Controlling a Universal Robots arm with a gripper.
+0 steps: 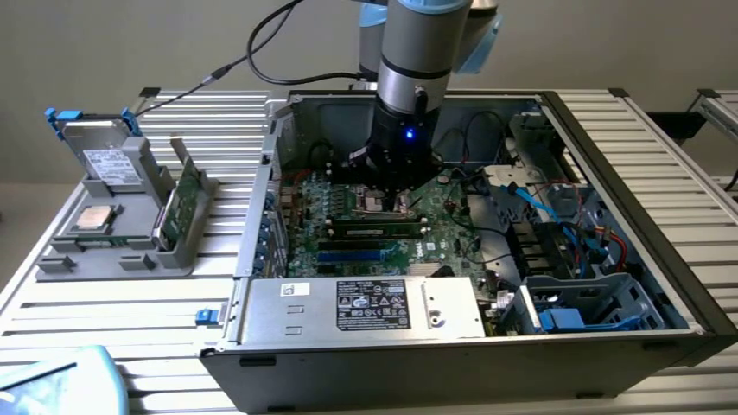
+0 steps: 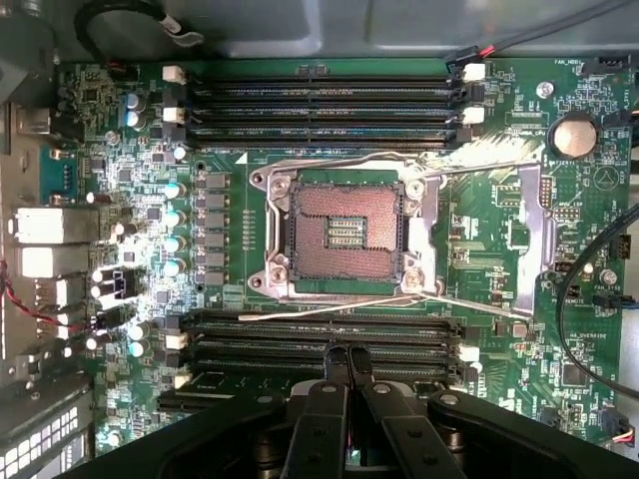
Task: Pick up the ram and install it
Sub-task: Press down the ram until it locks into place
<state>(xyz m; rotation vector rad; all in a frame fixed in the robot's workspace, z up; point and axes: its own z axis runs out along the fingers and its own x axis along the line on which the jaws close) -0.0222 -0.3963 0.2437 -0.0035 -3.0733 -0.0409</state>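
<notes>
One robot arm reaches down into an open computer case (image 1: pixel 645 156) that lies on its side on a ribbed metal surface (image 1: pixel 116 320). Its end effector (image 2: pixel 347 361) is clenched, the two black fingers (image 2: pixel 329 399) pressed together with nothing between them, their tips just above the memory slots (image 2: pixel 319 344) beside the bare CPU socket (image 2: pixel 341 232). In the exterior view the arm's wrist hangs over the middle of the motherboard (image 1: pixel 450 216), a small blue light glowing on it.

The ram (image 1: pixel 372 230) sits flat in a slot on the motherboard, a dark-green stick with a row of black chips, just in front of the end effector's tips and on the side of the socket toward the power supply (image 1: pixel 358 304). Beside it, nearer the power supply, lies a blue slot (image 1: pixel 352 256). In the wrist view another bank of black slots (image 2: pixel 319 105) runs along the far side of the socket, and a coin cell (image 2: pixel 574 135) sits near the board's corner.

Outside the case, toward the exterior view's left, a grey holder (image 1: pixel 116 251) stands on the surface carrying a processor (image 1: pixel 95 218), a hard drive (image 1: pixel 106 160) and an upright green board (image 1: pixel 179 207). Blue and red cables (image 1: pixel 576 220) run through the drive bay at the exterior view's right.
</notes>
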